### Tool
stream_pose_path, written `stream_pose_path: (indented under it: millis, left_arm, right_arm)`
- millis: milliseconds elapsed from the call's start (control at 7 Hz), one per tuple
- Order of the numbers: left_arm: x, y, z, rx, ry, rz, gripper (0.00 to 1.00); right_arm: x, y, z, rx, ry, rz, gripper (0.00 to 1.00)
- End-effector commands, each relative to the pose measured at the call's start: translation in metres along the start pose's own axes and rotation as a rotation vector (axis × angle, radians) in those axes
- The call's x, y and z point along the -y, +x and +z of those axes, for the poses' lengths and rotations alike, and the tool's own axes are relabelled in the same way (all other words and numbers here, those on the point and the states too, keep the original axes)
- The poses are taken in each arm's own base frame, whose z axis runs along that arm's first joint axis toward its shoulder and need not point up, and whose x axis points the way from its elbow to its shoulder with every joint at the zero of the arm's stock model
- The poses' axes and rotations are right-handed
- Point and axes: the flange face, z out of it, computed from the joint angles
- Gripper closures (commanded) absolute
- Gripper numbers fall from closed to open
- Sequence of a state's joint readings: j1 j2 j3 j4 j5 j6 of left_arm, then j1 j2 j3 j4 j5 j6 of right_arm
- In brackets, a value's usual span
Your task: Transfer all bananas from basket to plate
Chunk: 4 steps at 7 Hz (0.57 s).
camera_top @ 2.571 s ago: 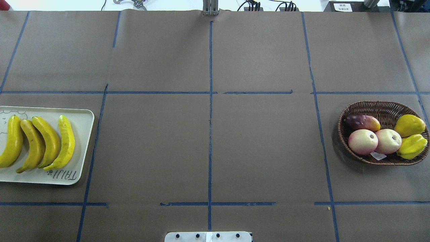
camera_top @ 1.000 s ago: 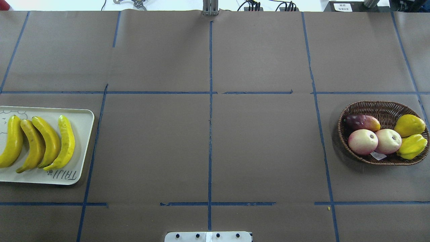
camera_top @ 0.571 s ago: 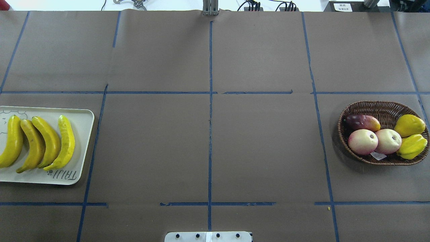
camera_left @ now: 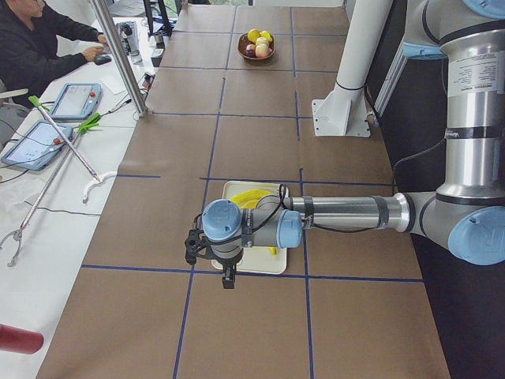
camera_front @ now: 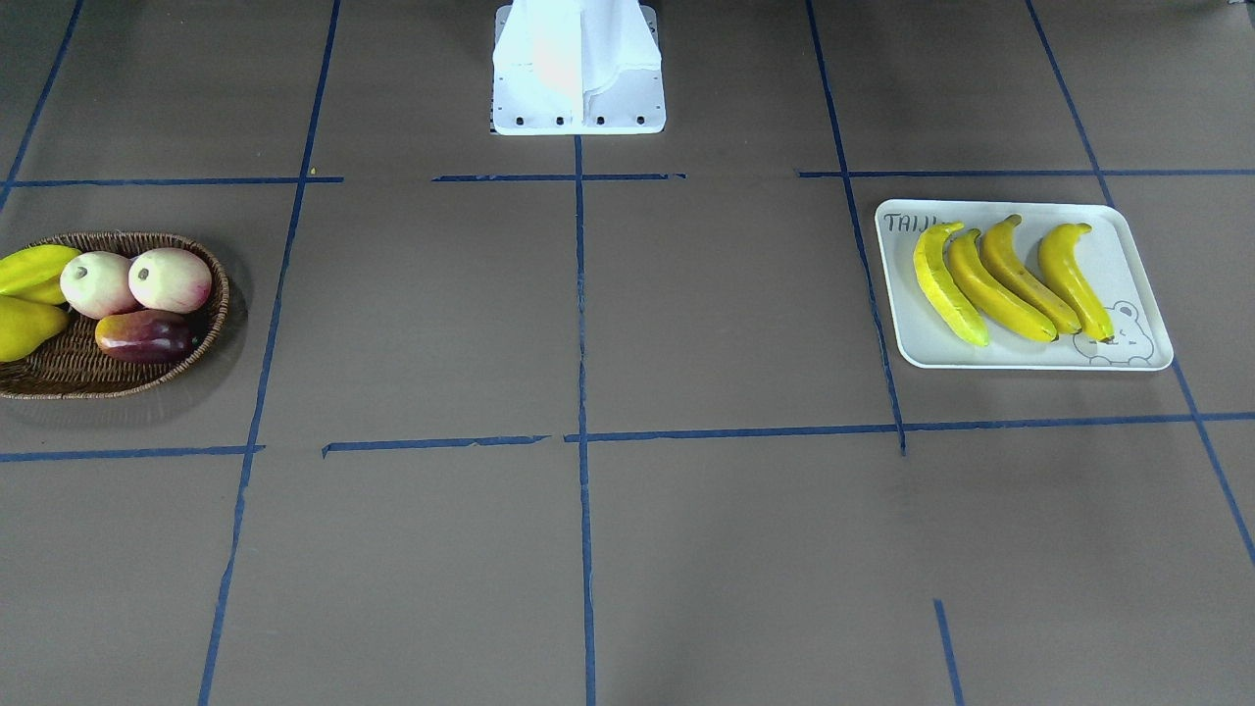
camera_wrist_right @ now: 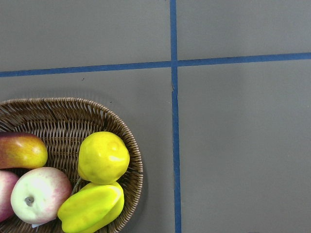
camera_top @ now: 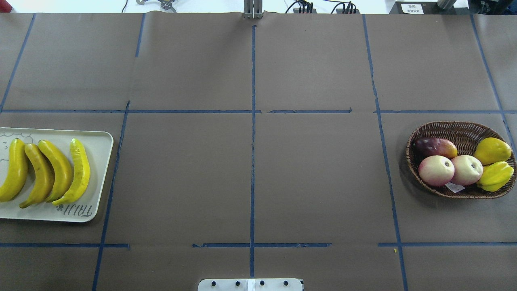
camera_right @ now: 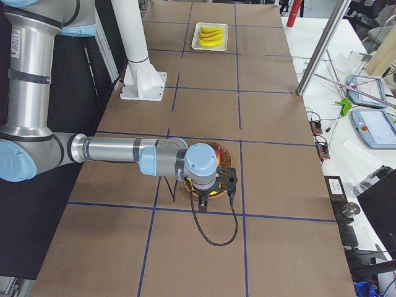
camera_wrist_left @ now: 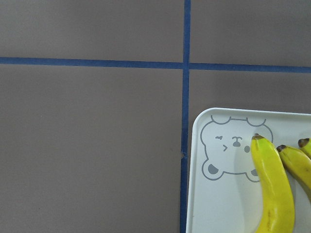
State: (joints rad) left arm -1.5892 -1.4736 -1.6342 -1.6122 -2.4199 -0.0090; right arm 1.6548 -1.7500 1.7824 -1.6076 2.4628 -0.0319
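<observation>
Evidently the carrying is done: all four bananas lie side by side on the plate at the far left of the table, curved the same way, neighbours touching or almost so, with none overhanging the rim. The basket, well apart at the far right, holds only other fruit: two pale pink fruits, a dark red fruit, a plump yellow fruit and a ridged yellow-green fruit.

The left gripper hangs over the plate's outer end and the right gripper over the basket. Each shows only in a side view, and neither wrist camera catches its fingers, so whether the jaws are parted or closed cannot be told.

The step in hand looks like a final check and a retreat. Done well, that means the robot looks over the basket from above for any long curved yellow shape under the round fruit. None shows in the overhead or right wrist views. It should not take the two yellow fruits at the basket's right end for bananas, since colour alone would mislead. Each arm should then lift straight up before swinging home, so that nothing brushes the basket rim or nudges the outermost banana.
</observation>
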Motion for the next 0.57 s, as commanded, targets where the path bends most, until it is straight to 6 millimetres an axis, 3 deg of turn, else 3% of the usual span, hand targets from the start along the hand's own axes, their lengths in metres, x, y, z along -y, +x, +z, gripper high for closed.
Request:
stream_pose_path:
  millis: [0,429]
  left_arm:
    - [0.0017,0.0011,-0.0009,-0.001,0.002,0.002,0.00]
    - [0.0049,0.0033,-0.0028,-0.001,0.007,0.008,0.00]
  right_arm:
    - [0.0013,0.0000,-0.0009,-0.008,0.002,-0.002,0.00]
    - [0.0042,-0.0018,-0.0025,-0.010,0.006,-0.004,0.00]
